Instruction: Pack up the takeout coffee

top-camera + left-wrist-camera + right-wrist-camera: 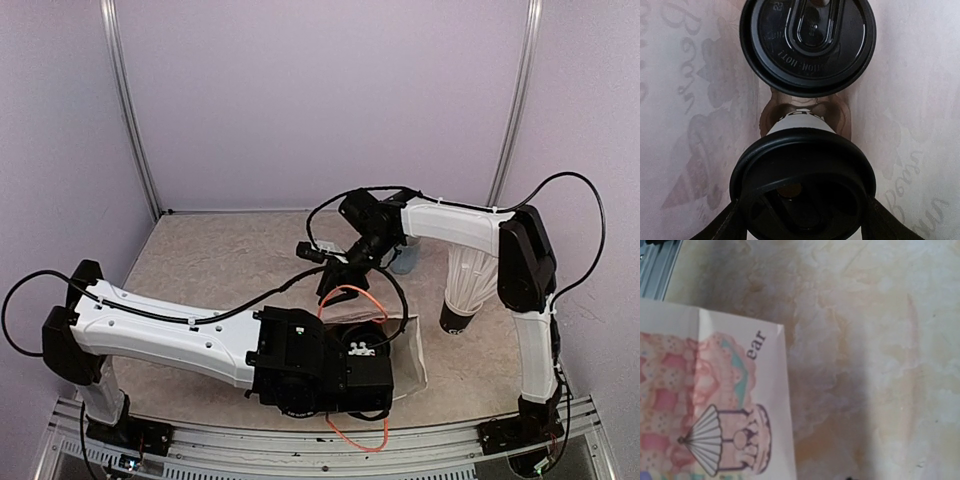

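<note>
The left arm reaches from the left across the near side of the table (215, 260), with its wrist over a pale paper bag (412, 352) that stands at near centre. Seen from the left wrist, the left gripper (802, 220) points down into the bag. Its fingers (722, 225) sit on either side of the near cup (802, 182), against the rim of its black lid, so the jaws are spread wide and clamped on that cup. A strip of the cup's white wall with black lettering shows just beyond the lid.

The far cup (807, 45) stands just beyond it inside the bag, black lid up and apart from the fingers. Between the two cups lies a brown cardboard piece (840, 112). The bag's printed walls rise on the left and right.

The right arm bends in from the right. The right gripper (338, 282) is at the bag's far edge, next to an orange handle loop (365, 295). Its jaws are partly open, but I cannot tell whether they grip anything. The right wrist view shows only a pink printed corner of the bag and bare tabletop.

To the far right stand a dark cup of white straws (468, 290) and a light blue mug (405, 263), which the arm partly hides.
</note>
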You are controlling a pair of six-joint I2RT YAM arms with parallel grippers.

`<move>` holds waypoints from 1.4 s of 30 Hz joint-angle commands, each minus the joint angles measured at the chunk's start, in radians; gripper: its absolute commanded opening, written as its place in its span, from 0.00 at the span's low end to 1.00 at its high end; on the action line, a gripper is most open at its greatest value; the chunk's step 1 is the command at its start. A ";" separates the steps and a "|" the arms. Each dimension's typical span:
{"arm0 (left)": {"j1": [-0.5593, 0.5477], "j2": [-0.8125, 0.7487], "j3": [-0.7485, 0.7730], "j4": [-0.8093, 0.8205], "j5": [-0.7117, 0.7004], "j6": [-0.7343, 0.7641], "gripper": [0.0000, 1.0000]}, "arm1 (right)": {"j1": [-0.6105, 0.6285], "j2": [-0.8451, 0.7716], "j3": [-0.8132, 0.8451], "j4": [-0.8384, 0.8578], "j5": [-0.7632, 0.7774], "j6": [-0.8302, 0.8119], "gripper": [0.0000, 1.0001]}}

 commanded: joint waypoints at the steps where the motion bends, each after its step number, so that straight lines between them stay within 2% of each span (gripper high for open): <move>1: 0.014 -0.032 -0.057 0.100 -0.004 0.034 0.52 | 0.010 -0.058 -0.033 0.035 -0.021 0.029 0.38; 7: 0.044 -0.116 -0.192 0.228 0.019 0.065 0.52 | 0.012 -0.066 -0.051 0.048 0.012 0.035 0.38; 17: 0.067 -0.175 -0.279 0.228 -0.005 0.031 0.52 | 0.010 -0.070 -0.059 0.037 -0.030 0.043 0.38; 24: 0.124 -0.210 -0.282 0.281 0.100 0.045 0.52 | -0.001 -0.071 -0.036 -0.001 -0.068 0.032 0.39; 32: 0.234 -0.222 -0.281 0.267 0.304 0.000 0.52 | -0.077 -0.112 0.095 -0.131 -0.087 0.014 0.41; 42: 0.316 -0.198 -0.244 0.235 0.468 -0.052 0.52 | -0.176 -0.192 0.138 -0.214 -0.138 -0.030 0.43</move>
